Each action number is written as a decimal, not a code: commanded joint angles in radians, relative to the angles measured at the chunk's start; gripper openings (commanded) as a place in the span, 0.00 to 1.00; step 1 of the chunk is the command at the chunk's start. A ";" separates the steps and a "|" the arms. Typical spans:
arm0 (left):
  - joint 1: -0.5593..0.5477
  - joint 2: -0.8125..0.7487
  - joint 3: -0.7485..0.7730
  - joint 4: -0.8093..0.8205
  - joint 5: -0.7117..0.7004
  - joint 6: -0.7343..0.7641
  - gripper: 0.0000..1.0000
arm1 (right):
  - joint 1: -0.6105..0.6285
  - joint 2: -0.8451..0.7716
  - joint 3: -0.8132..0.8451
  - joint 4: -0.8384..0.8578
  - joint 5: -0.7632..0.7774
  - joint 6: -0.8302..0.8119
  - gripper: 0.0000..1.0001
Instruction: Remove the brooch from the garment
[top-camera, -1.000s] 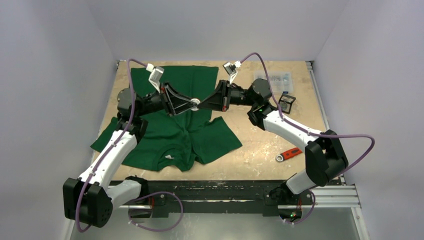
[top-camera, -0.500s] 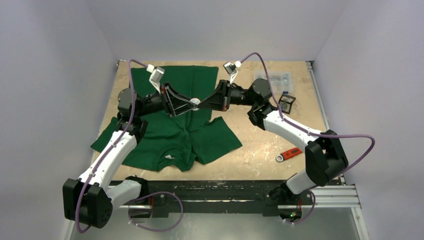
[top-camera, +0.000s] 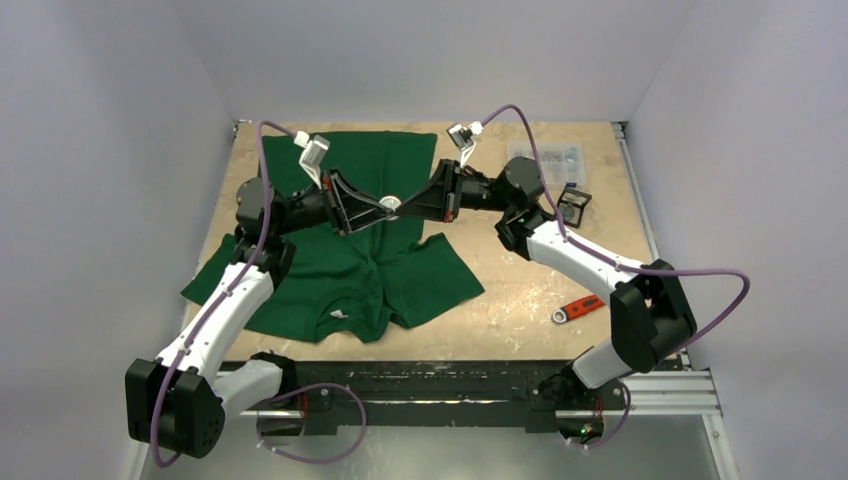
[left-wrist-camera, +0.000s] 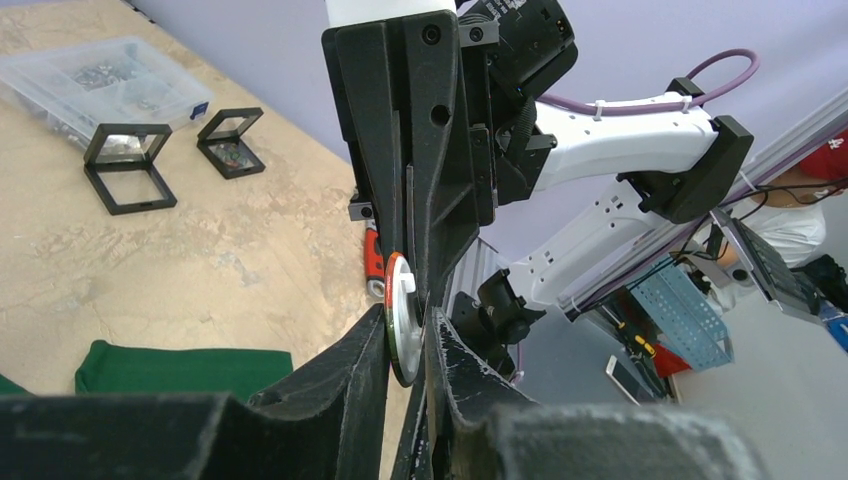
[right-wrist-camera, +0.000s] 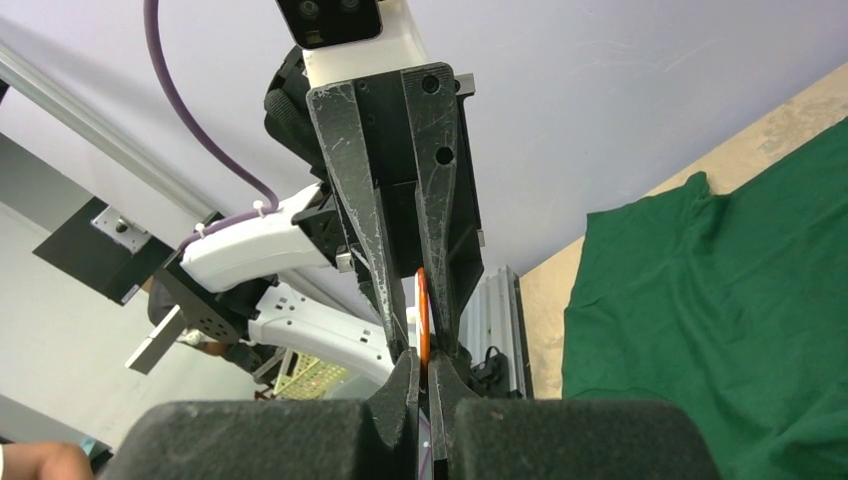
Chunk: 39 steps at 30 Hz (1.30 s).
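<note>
The brooch is a small round disc with a white back and a red-orange rim. It is held in the air over the dark green garment, with no cloth on it that I can see. My left gripper and my right gripper meet tip to tip, and only the right is shut on the disc; the left is still closing. In the left wrist view my gripper is closing around the brooch from below. In the right wrist view my gripper pinches the brooch's orange edge. The shirt's white label faces the near edge.
A clear plastic box of small parts sits at the back right. Two small black display frames stand beside it. A red-handled tool lies on the table at the right front. The shirt covers the left half of the table.
</note>
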<state>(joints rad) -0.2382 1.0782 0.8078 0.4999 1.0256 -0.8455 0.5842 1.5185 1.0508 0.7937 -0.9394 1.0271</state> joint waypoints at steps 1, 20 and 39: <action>-0.004 -0.003 0.022 0.023 -0.009 0.005 0.16 | 0.006 -0.033 0.008 0.038 -0.006 -0.028 0.00; -0.006 0.019 0.039 -0.071 -0.024 -0.003 0.08 | 0.025 -0.056 0.044 -0.032 -0.057 -0.184 0.00; -0.018 0.025 0.066 -0.229 -0.053 0.087 0.04 | 0.048 -0.072 0.111 -0.190 -0.093 -0.389 0.00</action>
<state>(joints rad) -0.2398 1.0889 0.8333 0.3359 1.0256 -0.8104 0.5922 1.5024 1.1053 0.5850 -0.9852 0.6956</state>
